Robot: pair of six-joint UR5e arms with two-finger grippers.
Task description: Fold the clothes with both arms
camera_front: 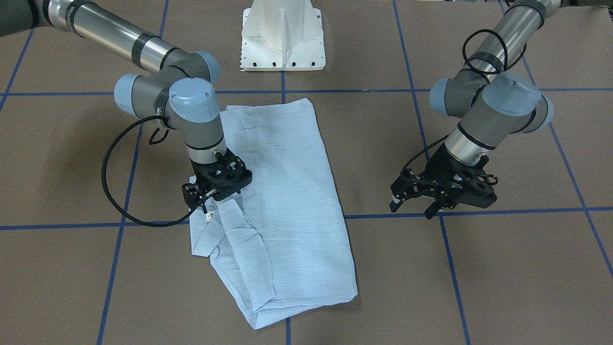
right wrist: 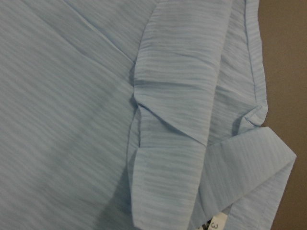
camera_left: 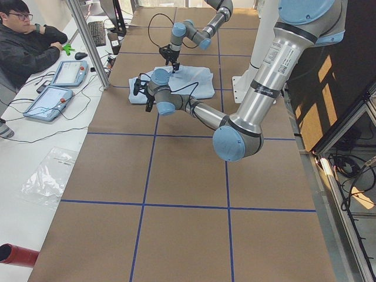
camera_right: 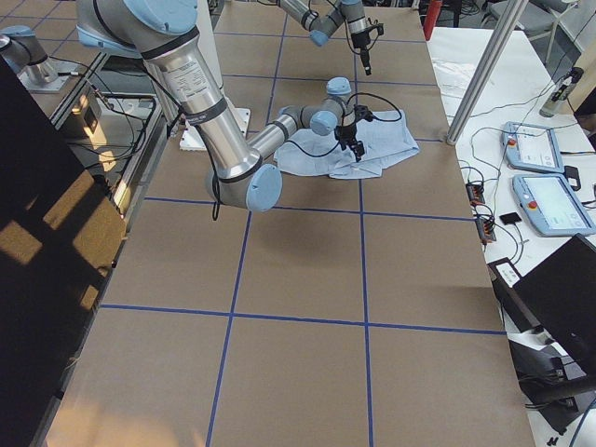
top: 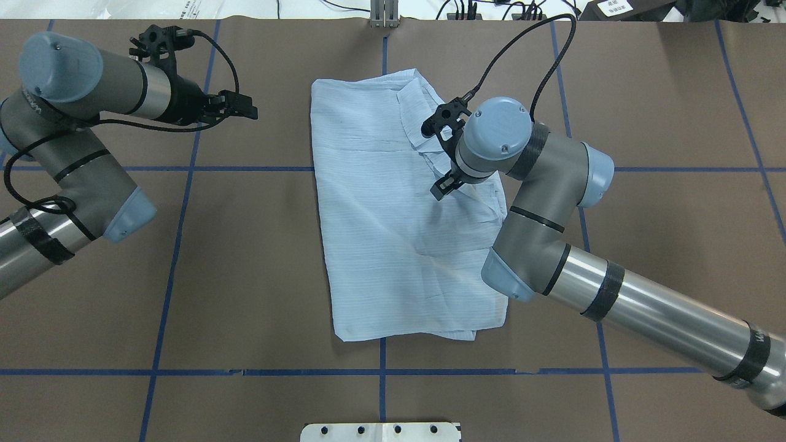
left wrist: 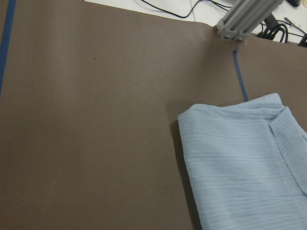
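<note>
The light blue striped shirt [camera_front: 287, 191] [top: 381, 233] lies folded into a long rectangle at the table's middle, its collar [top: 417, 110] at the far end. My right gripper [camera_front: 198, 203] [top: 443, 184] hovers low over the rumpled edge beside the collar and looks open, with nothing held. A white neck tag [camera_front: 209, 216] shows just below it. The right wrist view is filled with folded cloth [right wrist: 96, 96], and no fingers show there. My left gripper [camera_front: 413, 207] [top: 242, 104] is open over bare table, well off the shirt's other side. The shirt's corner [left wrist: 244, 158] shows in the left wrist view.
The white pedestal base [camera_front: 282, 38] stands at the robot's side of the table. Blue tape lines [camera_front: 282, 91] cross the brown table. A seated person [camera_left: 23, 41] and control tablets [camera_left: 59, 82] are beyond the far edge. An aluminium post [left wrist: 244, 19] stands near there.
</note>
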